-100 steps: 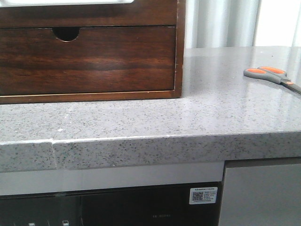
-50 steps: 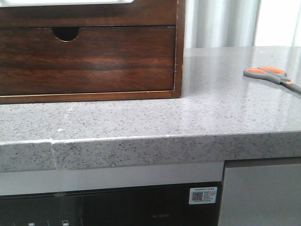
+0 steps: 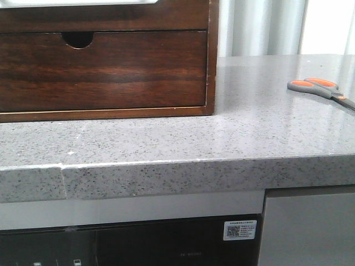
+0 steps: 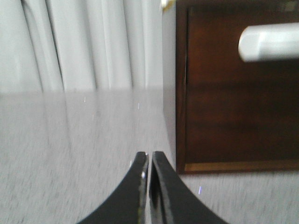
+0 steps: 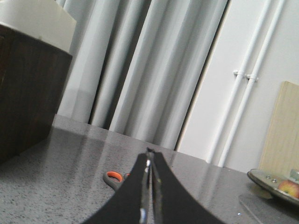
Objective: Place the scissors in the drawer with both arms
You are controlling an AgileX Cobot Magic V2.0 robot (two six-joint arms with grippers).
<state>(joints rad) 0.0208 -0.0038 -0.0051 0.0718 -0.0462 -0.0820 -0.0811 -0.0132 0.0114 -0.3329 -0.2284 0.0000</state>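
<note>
The scissors lie flat on the grey stone counter at the far right, orange-and-grey handles pointing left. In the right wrist view one handle loop of the scissors shows just beyond my right gripper, which is shut and empty, with the rest hidden behind its fingers. The dark brown drawer sits closed in its cabinet at the back left, its finger notch at the top edge. My left gripper is shut with nothing in it, low over the counter beside the cabinet's corner. Neither gripper shows in the front view.
The wooden cabinet frame surrounds the drawer. The counter's front edge runs across the front view. A plate with fruit stands on the counter far off in the right wrist view. Curtains hang behind.
</note>
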